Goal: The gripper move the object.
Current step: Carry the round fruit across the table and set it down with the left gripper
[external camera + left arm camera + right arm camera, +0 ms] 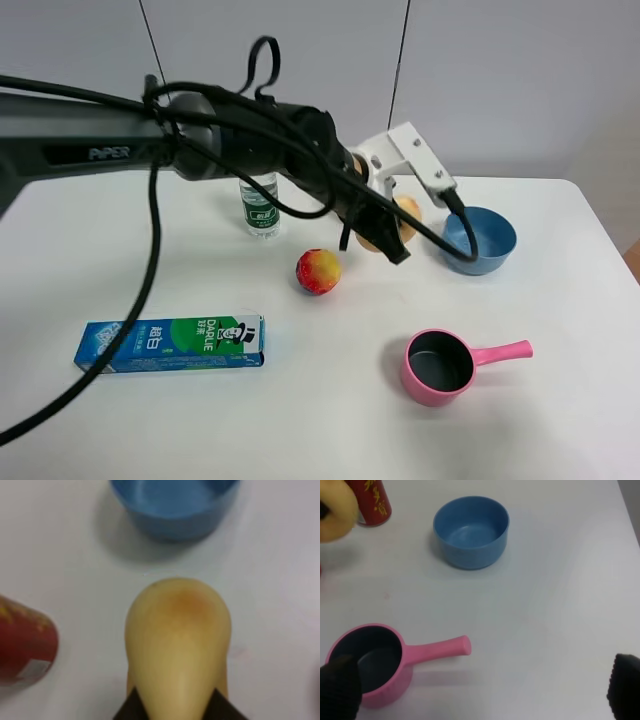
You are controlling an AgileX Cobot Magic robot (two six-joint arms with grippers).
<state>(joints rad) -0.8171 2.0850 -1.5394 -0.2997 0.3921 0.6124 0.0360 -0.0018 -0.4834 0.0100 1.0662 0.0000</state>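
The object is a tan-yellow fruit (404,216) with a brownish patch, held left of the blue bowl (480,240). My left gripper (383,240) has reached across the middle and is shut on it. In the left wrist view the fruit (177,640) fills the centre, with the dark fingers (131,709) on both sides of its near end. It is clear of the table. It also shows in the right wrist view (335,510). My right gripper (480,695) is open and empty over the table near the pink pot (370,665). It is out of the high view.
A shiny red-and-yellow ball (318,271) lies just left of the fruit. A green-labelled bottle (260,210) stands behind the arm. A red can (370,500) stands beside the fruit. A green-blue toothpaste box (170,345) lies front left, and the pink pot (440,365) front right.
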